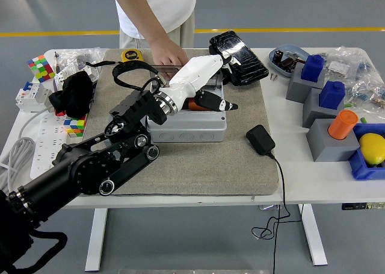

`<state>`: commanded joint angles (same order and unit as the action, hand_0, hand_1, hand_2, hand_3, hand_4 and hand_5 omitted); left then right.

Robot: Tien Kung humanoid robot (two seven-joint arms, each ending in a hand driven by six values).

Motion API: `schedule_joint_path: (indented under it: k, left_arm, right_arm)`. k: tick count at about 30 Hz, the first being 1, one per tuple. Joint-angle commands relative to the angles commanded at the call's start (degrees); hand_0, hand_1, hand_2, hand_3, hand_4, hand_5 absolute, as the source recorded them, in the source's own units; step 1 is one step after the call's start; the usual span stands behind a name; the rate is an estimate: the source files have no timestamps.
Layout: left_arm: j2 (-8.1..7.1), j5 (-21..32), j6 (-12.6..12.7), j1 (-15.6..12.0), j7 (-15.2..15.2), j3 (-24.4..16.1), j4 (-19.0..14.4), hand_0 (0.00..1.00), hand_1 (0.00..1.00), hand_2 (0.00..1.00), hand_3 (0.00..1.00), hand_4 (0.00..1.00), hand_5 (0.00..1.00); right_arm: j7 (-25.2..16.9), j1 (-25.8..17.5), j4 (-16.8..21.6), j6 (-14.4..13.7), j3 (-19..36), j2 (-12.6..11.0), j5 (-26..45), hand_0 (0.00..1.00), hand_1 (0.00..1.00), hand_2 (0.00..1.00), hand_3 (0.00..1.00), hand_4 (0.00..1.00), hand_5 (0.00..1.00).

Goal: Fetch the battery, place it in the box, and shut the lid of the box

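Observation:
The grey box [192, 127] stands open on the grey mat [198, 165]. An orange battery [190, 104] lies inside it, partly hidden. My left hand [225, 85], white with black fingertips, hovers over the box with its fingers spread and holds nothing. The box's clear lid [143, 64] stands up at the far side. A person's hand [166, 51] rests on the lid's top edge. My right arm is out of view.
A black pouch [238, 57] lies behind the box and a black charger [260, 138] with its cable to the right. A yellow tape measure [129, 55] is at the back. Grey stands with blue and orange blocks [332, 111] fill the right; cubes and a black cloth [72, 93] the left.

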<state>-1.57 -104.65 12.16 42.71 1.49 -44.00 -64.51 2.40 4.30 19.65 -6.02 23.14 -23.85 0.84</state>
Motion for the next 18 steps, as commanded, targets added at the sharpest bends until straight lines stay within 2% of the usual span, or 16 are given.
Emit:
schedule_joint_path:
  k: [1,2,7,8,18]
  left_arm:
    - [-0.20,0.0,0.1,-0.2,-0.1,-0.8,0.1,0.522,0.608,0.523,0.683,0.998,0.148]
    - [-0.30,-0.1,0.1,-0.2,0.0,-1.4,0.3,0.645,0.682,0.656,0.714,0.998,0.184]
    - [-0.52,-1.0,-0.1,0.3,0.5,-4.5,3.6,0.645,0.682,0.656,0.714,0.998,0.184]
    - [-0.52,-1.1,-0.2,0.5,0.6,-4.9,4.3,0.813,0.808,0.783,0.802,0.998,0.229]
    - [-0.82,-1.5,-2.1,1.8,3.1,-4.6,9.1,0.811,0.823,0.805,0.821,0.998,0.260]
  right_arm:
    - [0.0,0.0,0.0,0.0,0.0,0.0,0.0,0.584,0.594,0.571,0.545,0.920,0.476]
    - [0.0,0.0,0.0,0.0,-0.1,0.0,0.0,0.583,0.594,0.572,0.545,0.919,0.476]
    - [0.0,0.1,0.0,0.0,-0.2,0.0,0.1,0.583,0.594,0.572,0.545,0.919,0.476]
    - [0.0,0.1,0.0,0.0,-0.2,0.0,0.1,0.583,0.594,0.571,0.545,0.918,0.476]
    - [0.0,0.4,0.0,0.0,-0.6,-0.2,0.2,0.583,0.594,0.570,0.545,0.918,0.476]
